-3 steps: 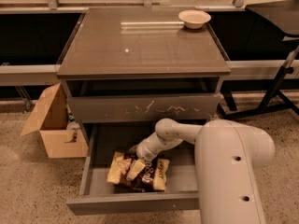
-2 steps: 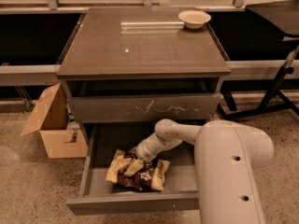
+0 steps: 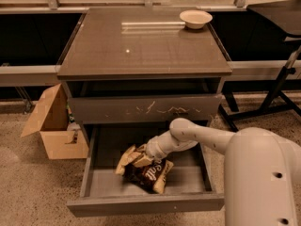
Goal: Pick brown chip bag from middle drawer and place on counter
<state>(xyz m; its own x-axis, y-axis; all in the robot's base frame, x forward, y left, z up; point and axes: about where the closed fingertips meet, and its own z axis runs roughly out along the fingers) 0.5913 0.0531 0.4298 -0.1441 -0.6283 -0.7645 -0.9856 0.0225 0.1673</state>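
The brown chip bag (image 3: 146,171), dark brown with cream-tan ends and pale lettering, sits in the open middle drawer (image 3: 141,204), tilted with its left end raised. My gripper (image 3: 137,157) reaches down into the drawer from the right and is shut on the bag's upper left end. The white arm (image 3: 202,136) stretches over the drawer's right half. The counter (image 3: 141,44) is the glossy dark top of the cabinet above.
A cream bowl (image 3: 195,18) stands at the counter's back right corner. The scratched drawer front (image 3: 146,109) is above the open drawer. A tan cardboard box (image 3: 51,124) sits on the floor at left. A black stand's legs (image 3: 277,93) are at right.
The bag's left end has lifted and shifted slightly up and right in the gripper; the bag now tilts instead of lying flat.
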